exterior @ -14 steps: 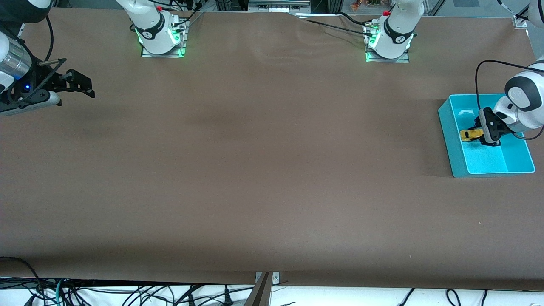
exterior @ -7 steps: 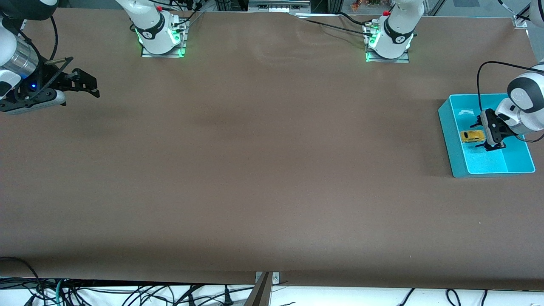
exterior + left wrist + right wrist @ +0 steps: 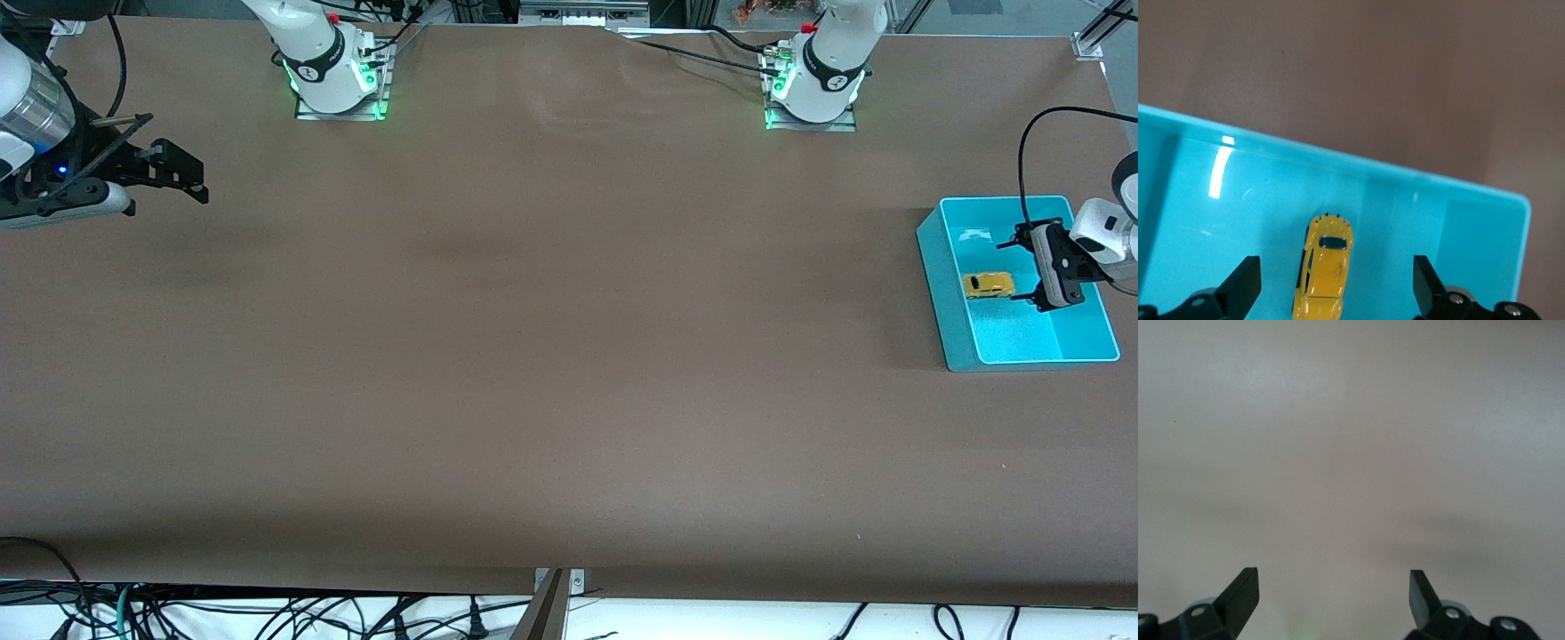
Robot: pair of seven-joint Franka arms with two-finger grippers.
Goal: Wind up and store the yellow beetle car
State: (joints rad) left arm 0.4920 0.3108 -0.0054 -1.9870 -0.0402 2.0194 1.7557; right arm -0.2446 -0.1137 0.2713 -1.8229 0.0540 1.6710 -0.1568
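- Brown paper covers the long table from end to end, with the 2 white arm bases along its top edge in the front view and loose cables hanging below its near edge.
- At the left arm's end of the table sits a shallow turquoise bin, open at the top; the left wrist view shows its rim and pale glints on its floor.
- Inside that bin, on the floor and close to the wall that faces the middle of the table, lies the yellow beetle car. It rests on its wheels, roof up, its dark window showing in the left wrist view.
- Nothing touches the car: it lies free on the bin floor.
- The left gripper hangs over the bin, beside the car and toward the table's end. Its 2 black fingers are spread wide, with the car seen between them from the wrist camera but clear of both, and they hold nothing.
- The right gripper hovers over the bare paper at the right arm's end of the table, where that arm waits. Its fingers are also spread wide and empty, with only brown paper under them.
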